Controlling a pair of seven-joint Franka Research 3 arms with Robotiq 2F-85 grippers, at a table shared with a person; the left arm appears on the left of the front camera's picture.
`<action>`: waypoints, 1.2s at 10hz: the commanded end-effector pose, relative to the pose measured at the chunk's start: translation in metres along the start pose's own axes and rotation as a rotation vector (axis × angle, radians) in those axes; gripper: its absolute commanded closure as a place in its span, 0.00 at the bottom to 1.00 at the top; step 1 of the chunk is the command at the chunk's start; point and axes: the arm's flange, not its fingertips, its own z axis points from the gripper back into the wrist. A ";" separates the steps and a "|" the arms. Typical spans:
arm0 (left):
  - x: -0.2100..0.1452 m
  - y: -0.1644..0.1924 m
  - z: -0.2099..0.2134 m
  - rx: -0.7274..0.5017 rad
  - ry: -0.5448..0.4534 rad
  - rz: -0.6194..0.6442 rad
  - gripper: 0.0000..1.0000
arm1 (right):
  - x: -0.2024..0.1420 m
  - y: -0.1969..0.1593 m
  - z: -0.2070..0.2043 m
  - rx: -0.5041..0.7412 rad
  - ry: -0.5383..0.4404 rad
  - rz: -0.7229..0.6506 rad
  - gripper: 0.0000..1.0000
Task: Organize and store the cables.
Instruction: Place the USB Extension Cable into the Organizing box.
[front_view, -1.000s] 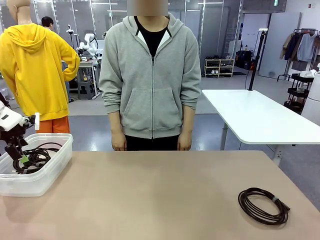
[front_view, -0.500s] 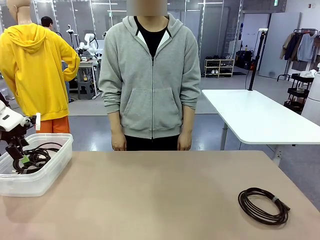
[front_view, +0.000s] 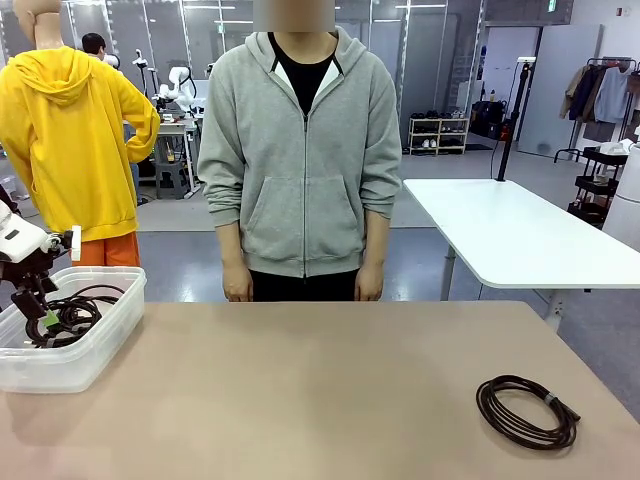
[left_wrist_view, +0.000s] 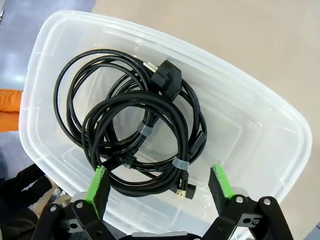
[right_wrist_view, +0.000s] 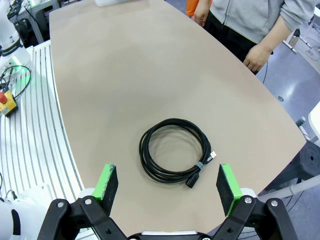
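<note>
Surface (front_view: 320, 390) mostly bare; one coil (front_view: 527, 411) near right front edge, right claw (right_wrist_view: 167, 168) wide open above it. Left claw (left_wrist_view: 158, 170) wide open over cables (left_wrist_view: 135, 135) in bin (front_view: 100, 345), left edge.

Two coiled cables (left_wrist_view: 140, 135) are lying in one clear bin (left_wrist_view: 260, 130), a third cable (front_view: 527, 411) is sitting on the one table (front_view: 320, 400), and one person (front_view: 303, 150) is standing by.

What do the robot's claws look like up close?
The left gripper and right gripper look alike. Each is a black jointed linkage with small silver bolts, ending in two flat, bright green pads. The left arm behind is white.
</note>
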 end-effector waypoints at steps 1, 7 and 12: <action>-0.003 0.001 0.000 -0.001 -0.004 -0.004 0.00 | 0.000 -0.002 0.001 -0.001 -0.009 0.015 0.00; -0.003 0.001 0.000 -0.001 -0.004 -0.004 0.00 | 0.000 -0.002 0.001 -0.001 -0.009 0.015 0.00; 0.009 -0.071 0.107 0.048 -0.232 0.126 0.00 | 0.000 -0.002 0.001 -0.001 -0.009 0.015 0.00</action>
